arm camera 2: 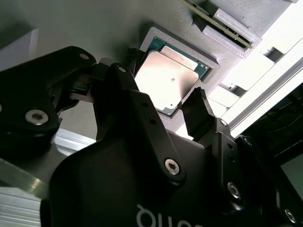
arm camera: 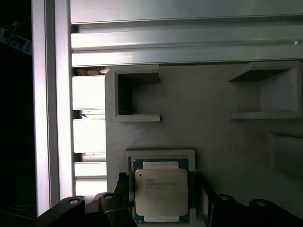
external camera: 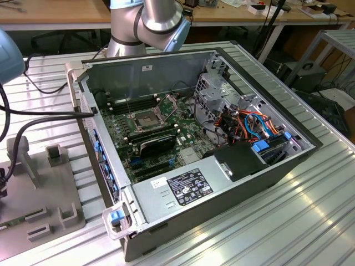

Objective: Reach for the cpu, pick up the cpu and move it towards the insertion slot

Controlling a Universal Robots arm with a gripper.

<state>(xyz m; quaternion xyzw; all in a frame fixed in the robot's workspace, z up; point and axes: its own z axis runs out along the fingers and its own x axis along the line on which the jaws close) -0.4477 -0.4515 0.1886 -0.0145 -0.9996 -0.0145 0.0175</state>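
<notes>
A ribbed metal table (external camera: pixel 277 221) carries everything, and the largest thing on it is an open computer case (external camera: pixel 150 69) with its motherboard (external camera: pixel 125 136) exposed. On that board sits the insertion slot (external camera: pixel 145 118), a square socket framed in shiny metal whose dark centre looks empty. At the exterior view's left of the case, flat on the same table, lies a grey fixture plate (external camera: pixel 39 188) with several raised pockets (arm camera: pixel 137 117). The ones seen in the first wrist view have nothing in them. One shallow framed recess (arm camera: pixel 160 153) on that plate does hold something - the cpu (arm camera: pixel 161 191), lying flat with its pale silver face up and seated squarely within the frame. The pincer (arm camera 2: pixel 163 87) hangs directly over it, spread wide. Its two black fingers (arm camera 2: pixel 201 111) stand one on each side of the chip, flanking two opposite edges, with a visible gap on both sides, so it is not yet pinching anything. The chip is close to square and has no real long axis. What counts is that it lies straight ahead of the pincer, centred between the fingers - while the socket is well apart, over in the case at the exterior view's right of the plate.
</notes>
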